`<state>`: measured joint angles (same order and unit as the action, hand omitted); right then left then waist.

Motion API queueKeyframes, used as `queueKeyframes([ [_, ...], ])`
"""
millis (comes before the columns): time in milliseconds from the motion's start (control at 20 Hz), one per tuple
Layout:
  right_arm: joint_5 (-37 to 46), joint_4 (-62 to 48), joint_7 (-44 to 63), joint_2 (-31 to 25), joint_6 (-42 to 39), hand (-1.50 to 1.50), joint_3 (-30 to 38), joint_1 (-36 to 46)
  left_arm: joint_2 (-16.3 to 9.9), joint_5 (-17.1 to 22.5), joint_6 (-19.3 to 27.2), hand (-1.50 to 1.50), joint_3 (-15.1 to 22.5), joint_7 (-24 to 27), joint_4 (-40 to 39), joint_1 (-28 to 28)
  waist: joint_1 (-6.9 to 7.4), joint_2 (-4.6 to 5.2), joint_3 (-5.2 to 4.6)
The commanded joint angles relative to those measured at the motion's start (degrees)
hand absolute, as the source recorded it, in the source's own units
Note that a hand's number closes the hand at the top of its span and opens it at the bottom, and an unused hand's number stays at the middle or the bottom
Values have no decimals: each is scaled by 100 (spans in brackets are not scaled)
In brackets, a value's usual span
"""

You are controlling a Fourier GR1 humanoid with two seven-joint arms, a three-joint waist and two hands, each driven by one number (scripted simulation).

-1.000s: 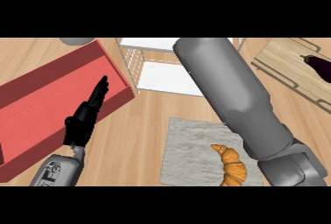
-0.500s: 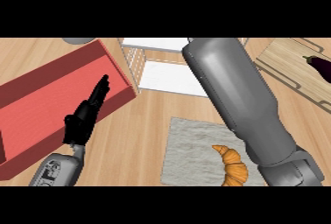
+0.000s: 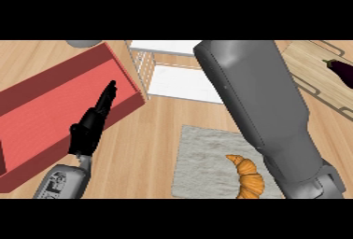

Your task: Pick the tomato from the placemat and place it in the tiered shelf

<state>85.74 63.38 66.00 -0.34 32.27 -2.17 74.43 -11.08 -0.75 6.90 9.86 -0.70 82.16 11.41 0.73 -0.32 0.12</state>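
Note:
No tomato shows anywhere in the head view. The grey placemat (image 3: pixel 203 158) lies at lower centre with only a croissant (image 3: pixel 250 179) on it. The white tiered shelf (image 3: pixel 179 81) stands at top centre. My right forearm (image 3: pixel 262 107) rises from the lower right across the placemat and over the shelf's right side. It runs out at the top of the view, so the right hand is hidden, along with anything it may hold. My left hand (image 3: pixel 89 128) rests open at lower left, fingers straight and pointing up along the edge of the red tray.
A large red tray (image 3: pixel 48 112) fills the left side. A wooden board (image 3: pixel 310 60) at upper right carries a dark eggplant (image 3: pixel 339 70). A grey round object (image 3: pixel 84 43) peeks in at top left. Bare wood counter lies between the tray and the placemat.
My right forearm's upper end has shifted slightly rightward. The left hand has stayed still.

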Motion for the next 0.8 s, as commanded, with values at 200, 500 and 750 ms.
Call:
queueKeyframes([
  [200,662,1308,1215,33,171,-150,790,346,-54,27,-49,0,-56,-132,76,-112,-127,-60,-9],
  [500,557,2560,1493,34,-1082,-150,1333,-130,-148,145,-124,0,-253,-34,-24,-232,-282,-106,-5],
  [750,225,3779,1378,34,-2062,-150,1296,-940,-152,99,30,0,-357,-88,0,-269,-482,-199,7],
])
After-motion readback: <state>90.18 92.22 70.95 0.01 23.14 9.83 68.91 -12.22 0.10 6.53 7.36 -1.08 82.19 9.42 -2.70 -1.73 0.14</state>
